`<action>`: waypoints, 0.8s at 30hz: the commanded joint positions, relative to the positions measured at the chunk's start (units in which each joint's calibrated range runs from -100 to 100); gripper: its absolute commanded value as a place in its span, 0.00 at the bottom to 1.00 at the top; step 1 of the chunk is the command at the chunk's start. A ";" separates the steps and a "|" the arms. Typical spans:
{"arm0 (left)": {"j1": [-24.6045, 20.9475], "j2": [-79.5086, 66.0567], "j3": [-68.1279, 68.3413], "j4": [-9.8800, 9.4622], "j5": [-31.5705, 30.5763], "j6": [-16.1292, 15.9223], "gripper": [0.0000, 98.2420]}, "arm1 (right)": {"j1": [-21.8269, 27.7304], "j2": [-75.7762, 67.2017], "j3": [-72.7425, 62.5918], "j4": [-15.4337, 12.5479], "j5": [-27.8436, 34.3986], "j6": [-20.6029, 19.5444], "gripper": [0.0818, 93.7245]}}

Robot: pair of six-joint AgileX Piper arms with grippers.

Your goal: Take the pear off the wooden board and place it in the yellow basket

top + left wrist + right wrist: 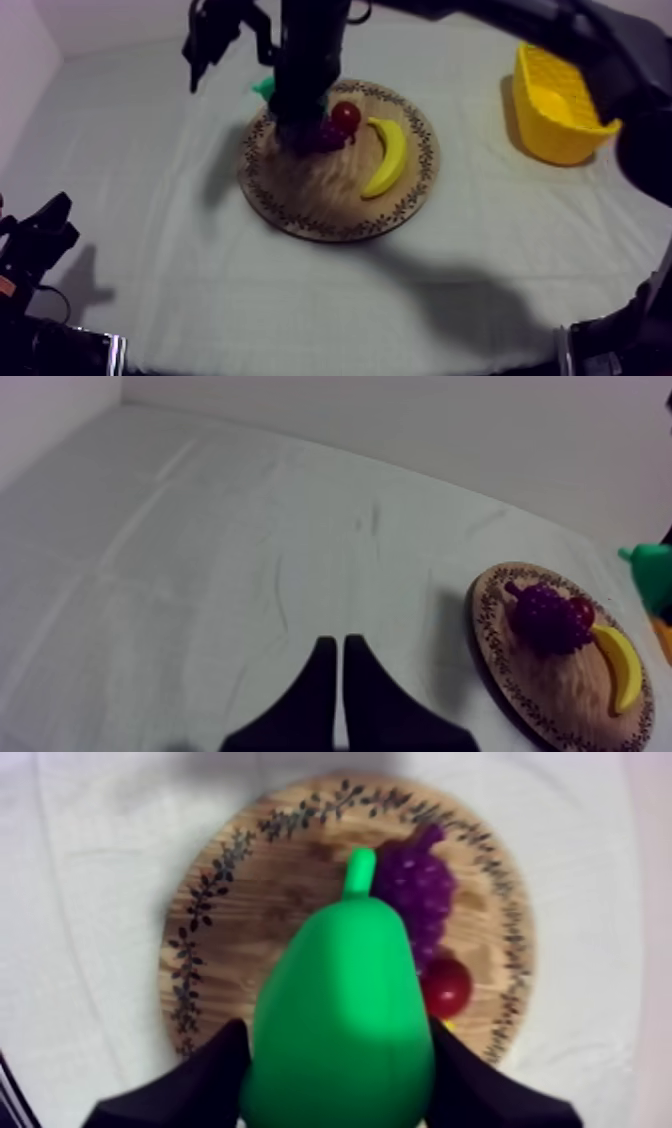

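A green pear [340,1012] hangs above the round wooden board [260,902], with my right gripper [338,1037] shut on its wide lower part and its stem pointing towards the grapes. From above, my right arm reaches in over the board [320,195] and its gripper [285,105] covers most of the pear [263,88]; only a green edge peeks out by the board's far rim. The yellow basket [560,105] stands at the right, apart from the board. My left gripper [45,235] rests low at the left, its fingers [325,676] together as a narrow wedge.
On the board lie a banana [388,155], a bunch of purple grapes [330,135] and a small red fruit [346,116], close under the held pear. Open cloth lies between the board and the basket. My left wrist view also catches the pear [650,576] above the board [540,676].
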 commanded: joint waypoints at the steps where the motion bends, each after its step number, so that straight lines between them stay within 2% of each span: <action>1: 0.01 0.02 -0.02 -0.03 0.00 -0.01 0.00 | -0.12 -4.64 0.03 0.46 0.19 -0.09 0.44; 12: 0.01 0.02 -0.02 -0.03 0.00 -0.01 0.00 | 1.39 -14.77 5.14 1.73 0.76 -1.97 0.43; 18: 0.01 0.02 -0.02 -0.03 0.00 -0.01 0.00 | 6.75 -17.47 8.90 0.97 0.66 -4.19 0.43; 24: 0.01 0.02 -0.02 -0.03 0.00 -0.01 0.00 | 14.51 -19.07 11.13 0.37 0.38 -5.88 0.44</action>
